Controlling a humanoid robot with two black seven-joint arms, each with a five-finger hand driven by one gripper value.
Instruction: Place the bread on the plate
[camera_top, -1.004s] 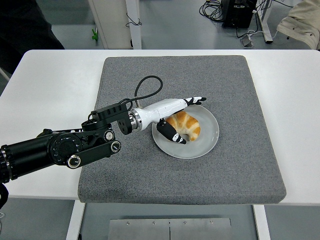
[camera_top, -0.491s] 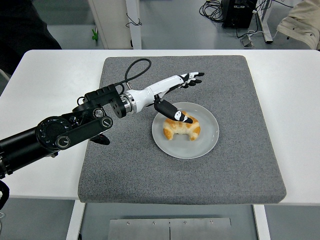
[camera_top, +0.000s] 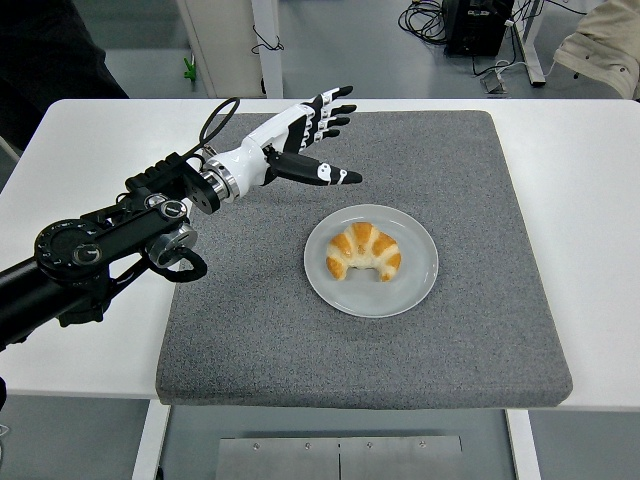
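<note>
1 croissant (camera_top: 363, 253) on 1 grey plate (camera_top: 415, 285), 1 left hand (camera_top: 300, 135) — fingers spread, holding nothing — above grey mat (camera_top: 300, 340)

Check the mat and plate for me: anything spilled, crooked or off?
Nothing stands out. The croissant lies whole inside the grey plate, which sits flat on the grey mat. The left hand hovers open, up and left of the plate, touching nothing.

No legible text, label, brand, number or sign appears anywhere in the head view: neither on the desk, nor on the robot arm, nor on the equipment in the background.
</note>
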